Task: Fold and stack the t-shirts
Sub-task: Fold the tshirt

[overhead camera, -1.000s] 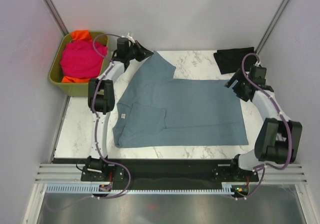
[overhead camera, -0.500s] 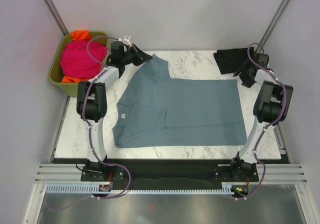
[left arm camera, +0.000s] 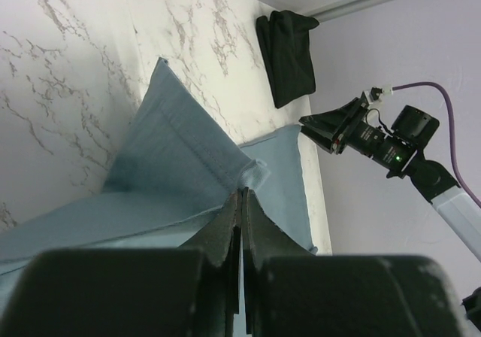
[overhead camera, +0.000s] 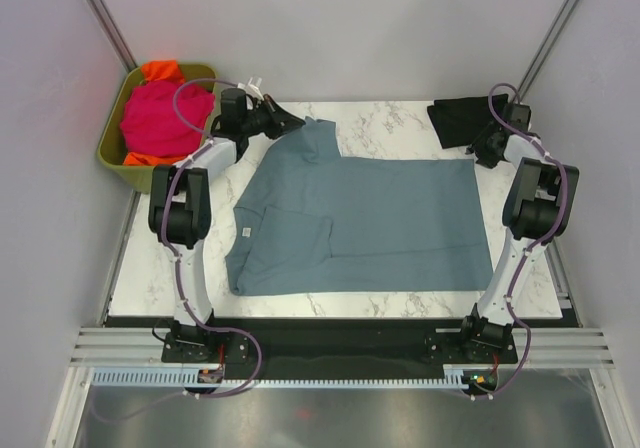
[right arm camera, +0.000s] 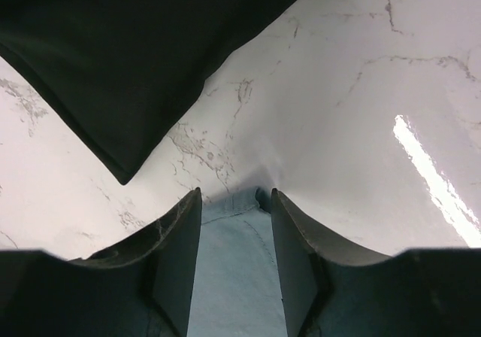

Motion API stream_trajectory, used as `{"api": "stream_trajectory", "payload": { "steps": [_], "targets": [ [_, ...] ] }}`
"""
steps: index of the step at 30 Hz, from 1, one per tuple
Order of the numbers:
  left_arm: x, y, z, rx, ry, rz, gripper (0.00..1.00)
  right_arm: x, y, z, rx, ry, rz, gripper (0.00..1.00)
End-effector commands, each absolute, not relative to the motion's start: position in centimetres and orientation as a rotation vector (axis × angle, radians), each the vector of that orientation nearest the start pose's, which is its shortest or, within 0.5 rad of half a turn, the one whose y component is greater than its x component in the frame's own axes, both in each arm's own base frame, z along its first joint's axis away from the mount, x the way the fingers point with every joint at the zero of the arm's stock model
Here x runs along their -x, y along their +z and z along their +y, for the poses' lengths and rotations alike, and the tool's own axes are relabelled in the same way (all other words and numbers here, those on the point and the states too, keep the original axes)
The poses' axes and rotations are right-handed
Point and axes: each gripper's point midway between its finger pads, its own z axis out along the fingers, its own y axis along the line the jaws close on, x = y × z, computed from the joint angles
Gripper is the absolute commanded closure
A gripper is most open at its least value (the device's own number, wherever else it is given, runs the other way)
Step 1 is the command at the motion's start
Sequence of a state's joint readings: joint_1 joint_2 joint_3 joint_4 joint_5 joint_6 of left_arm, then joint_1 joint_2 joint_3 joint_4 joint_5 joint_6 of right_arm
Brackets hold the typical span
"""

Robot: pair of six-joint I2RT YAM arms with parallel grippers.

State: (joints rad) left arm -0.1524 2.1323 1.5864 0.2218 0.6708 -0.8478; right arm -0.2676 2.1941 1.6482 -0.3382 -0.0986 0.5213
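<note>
Marble tabletop (overhead camera: 400,128) bears a spread slate shirt (overhead camera: 380,228), sleeve pinched in left jaws, corner between parted right jaws.

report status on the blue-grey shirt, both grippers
Left gripper shut on the blue-grey t-shirt at its far-left sleeve. Right gripper open, astride its far-right corner, not yet pinched. Black t-shirt lies just beyond, apart; nothing in the way.
</note>
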Motion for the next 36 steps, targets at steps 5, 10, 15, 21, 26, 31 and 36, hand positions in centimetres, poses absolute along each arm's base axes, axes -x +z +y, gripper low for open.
{"api": "stream_trajectory", "payload": {
  "steps": [5, 10, 15, 21, 26, 31, 36],
  "targets": [
    [-53.4, 22.5, -21.9, 0.085, -1.299, 1.918, 0.98, -52.6, 3.2, -10.8, -0.907, 0.197, 2.297, 0.62],
    [-52.8, 22.8, -21.8, 0.078, -1.295, 1.915, 0.98, -52.5, 3.1, -10.2, -0.908, 0.233, 2.298, 0.75],
    [-52.3, 23.7, -21.8, 0.064, -1.291, 1.908, 0.98, -52.7, 3.6, -10.3, -0.902, 0.228, 2.285, 1.0],
    [-49.8, 26.4, -21.3, -0.003, -1.249, 1.921, 0.98, -53.1, 5.6, -9.8, -0.879, 0.275, 2.261, 1.0],
    [-45.5, 27.1, -20.8, -0.051, -1.23, 1.949, 0.98, -52.5, 8.0, -9.3, -0.86, 0.305, 2.233, 1.0],
    [-40.2, 27.8, -20.1, -0.106, -1.211, 1.954, 0.98, -51.0, 9.5, -8.4, -0.841, 0.331, 2.231, 1.0],
    [-35.5, 27.1, -19.4, -0.168, -1.173, 1.991, 0.98, -48.9, 11.7, -7.9, -0.826, 0.34, 2.209, 1.0]
  ]
}}
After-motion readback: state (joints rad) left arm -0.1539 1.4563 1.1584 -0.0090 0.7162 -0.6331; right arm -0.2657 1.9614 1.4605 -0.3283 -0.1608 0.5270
